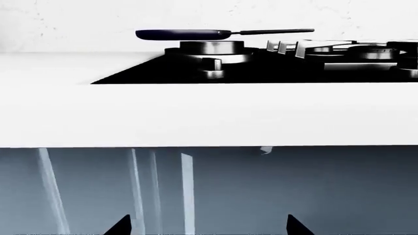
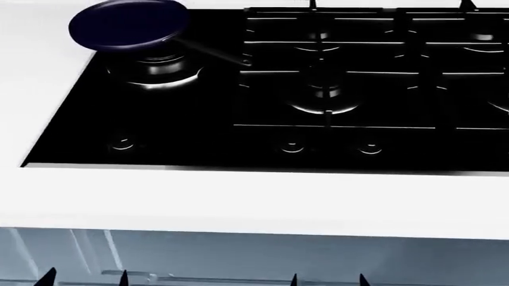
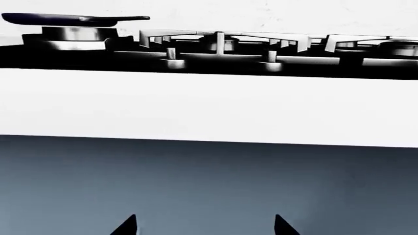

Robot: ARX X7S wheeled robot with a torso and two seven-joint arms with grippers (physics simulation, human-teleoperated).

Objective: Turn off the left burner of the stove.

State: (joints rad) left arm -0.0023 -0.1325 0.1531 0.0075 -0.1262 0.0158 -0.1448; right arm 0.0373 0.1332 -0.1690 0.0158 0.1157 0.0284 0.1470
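We have not touched the stove (image 2: 263, 89) yet, so the whole job is left. Our left gripper (image 2: 83, 277) and right gripper (image 2: 328, 279) hang low in front of the counter (image 2: 254, 196), below its front edge, both spread wide with nothing in them. The left burner (image 2: 155, 70) sits near the stove's back left corner. Its knob (image 2: 123, 143), we think, is the one by the front left corner. A dark blue frying pan (image 2: 127, 24) sits on that burner, and it looks empty.
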